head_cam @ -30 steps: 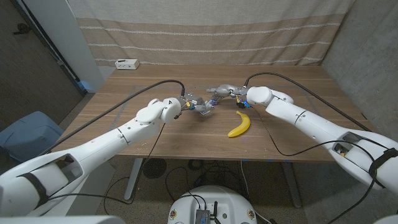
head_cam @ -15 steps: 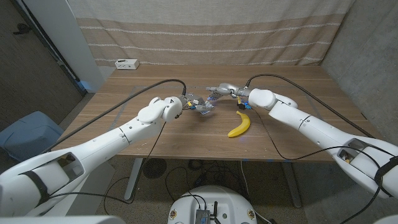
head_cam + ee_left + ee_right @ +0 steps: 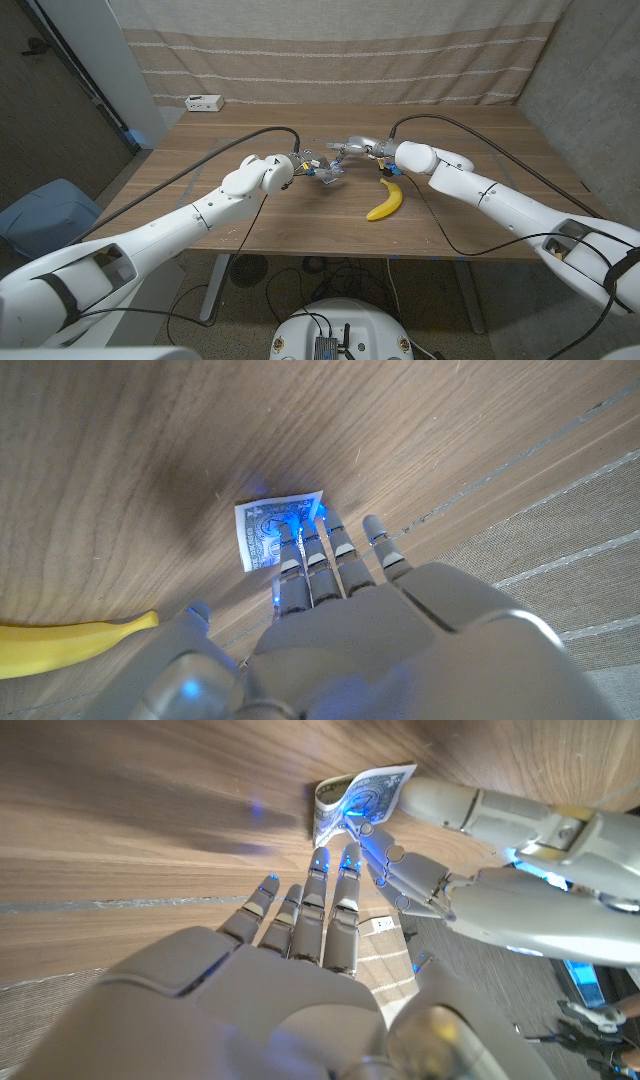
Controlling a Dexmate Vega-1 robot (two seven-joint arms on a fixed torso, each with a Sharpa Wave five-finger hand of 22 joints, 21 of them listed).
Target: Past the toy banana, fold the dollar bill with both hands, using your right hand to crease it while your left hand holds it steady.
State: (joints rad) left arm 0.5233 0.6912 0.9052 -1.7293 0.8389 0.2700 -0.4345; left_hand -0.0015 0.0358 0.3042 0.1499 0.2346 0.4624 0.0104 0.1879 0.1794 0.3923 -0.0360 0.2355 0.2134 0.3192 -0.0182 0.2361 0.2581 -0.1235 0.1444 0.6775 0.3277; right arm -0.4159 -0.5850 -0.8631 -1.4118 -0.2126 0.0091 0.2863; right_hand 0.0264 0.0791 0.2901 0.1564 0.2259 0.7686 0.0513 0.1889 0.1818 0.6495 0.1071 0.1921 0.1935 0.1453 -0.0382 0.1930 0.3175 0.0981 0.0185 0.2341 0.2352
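The dollar bill (image 3: pixel 272 530) lies on the wooden table past the yellow toy banana (image 3: pixel 385 200), and it looks folded short. In the head view the bill (image 3: pixel 331 174) sits between both hands. My left hand (image 3: pixel 310 165) reaches it from the left, and its fingertips (image 3: pixel 303 532) press on the bill. My right hand (image 3: pixel 352 149) comes from the right with fingers stretched out. Its fingertips (image 3: pixel 335 855) are at the far edge of the bill (image 3: pixel 360 792), one side of which stands up. The left hand (image 3: pixel 470 850) lies beside them.
A white box (image 3: pixel 203 102) stands at the table's far left edge. A striped curtain hangs behind the table (image 3: pixel 470 130). Black cables run along both arms. The banana (image 3: pixel 70 645) lies close to the hands on the near side.
The right wrist drew slightly to the right, then came back toward the bill. The left hand stayed on the bill.
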